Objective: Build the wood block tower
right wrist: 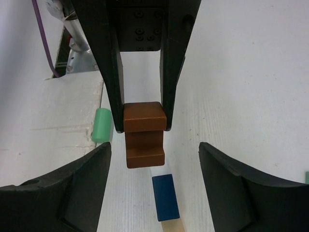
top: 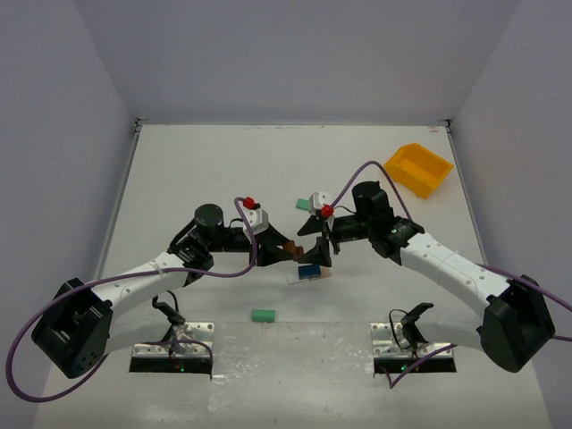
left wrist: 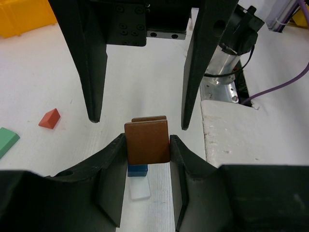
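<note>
A brown notched wood block [left wrist: 147,141] is clamped between the fingers of my left gripper [left wrist: 147,144], which is shut on it. It hangs high above a blue block [left wrist: 137,170] that lies on a pale flat plank [left wrist: 139,189]. In the right wrist view the same brown block [right wrist: 144,133] sits in the left fingers [right wrist: 112,72], over the blue block [right wrist: 165,195] and plank [right wrist: 173,226]. My right gripper [right wrist: 154,147] faces it with its jaws wide apart, touching nothing. From above, the two grippers [top: 290,253] [top: 320,246] meet nose to nose over the blue block [top: 310,272].
A green cylinder [top: 262,315] lies near the front, left of the plank. A green block [top: 304,205] rests behind the grippers, and a red triangular block [left wrist: 49,118] lies near it. The yellow bin [top: 418,168] stands at the back right.
</note>
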Tool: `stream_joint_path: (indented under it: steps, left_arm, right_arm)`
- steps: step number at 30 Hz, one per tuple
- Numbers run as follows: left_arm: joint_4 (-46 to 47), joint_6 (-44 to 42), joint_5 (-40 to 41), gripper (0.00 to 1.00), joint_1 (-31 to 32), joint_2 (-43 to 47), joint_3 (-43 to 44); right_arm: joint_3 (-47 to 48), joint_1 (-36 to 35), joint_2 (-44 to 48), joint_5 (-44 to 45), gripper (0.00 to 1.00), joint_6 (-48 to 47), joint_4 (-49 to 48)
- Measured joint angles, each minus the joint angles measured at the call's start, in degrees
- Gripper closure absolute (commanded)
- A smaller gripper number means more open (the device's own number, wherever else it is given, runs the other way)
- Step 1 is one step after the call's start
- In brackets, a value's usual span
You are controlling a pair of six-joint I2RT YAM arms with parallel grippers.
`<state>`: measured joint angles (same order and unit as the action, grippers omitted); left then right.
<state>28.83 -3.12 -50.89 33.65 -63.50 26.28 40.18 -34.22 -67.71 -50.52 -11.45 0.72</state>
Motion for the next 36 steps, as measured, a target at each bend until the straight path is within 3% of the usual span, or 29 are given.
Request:
stream_joint_path:
  steps: [7,9,11,19,20,25,29,36]
  left_arm:
    - [2.08,0.64,0.69,1.00,0.00,0.49,-0.04]
    - [2.57,0.87,1.12,1.00,0.00,0.59,-0.04]
    - [2.78,0.96,1.39,1.00,0.00,0.71,-0.04]
    - [3.38,0.80,2.87,1.00,0.00,1.31,-0.42]
    - [3.51,0.80,3.17,0.88,0.00,1.57,-0.66]
    - [4.25,1.46,5.55,0.00,0.00,2.03,-1.19]
    - [5.35,3.50,9.17,0.00,-0.07,2.85,-1.66]
    - [2.19,10.20,23.86,0.00,-0.45,10.01,-1.51]
  right_arm:
    - [0.00,-1.02,-1.88,1.25,0.31,-0.12,-0.15]
    - [0.00,-1.27,-2.52,1.57,0.37,-0.17,-0.05]
    - [0.00,-1.46,-2.77,2.13,0.51,-0.13,0.15]
    - [0.02,-1.88,-2.77,4.27,0.71,1.68,-0.89]
    - [0.02,-1.97,-2.77,4.71,0.75,2.07,-1.08]
    - [0.65,-2.49,-2.86,9.12,0.79,3.49,-1.31]
    - [7.13,-1.47,-6.38,15.59,0.79,3.83,2.94]
    - [33.12,7.14,-20.09,26.35,0.79,2.20,11.79]
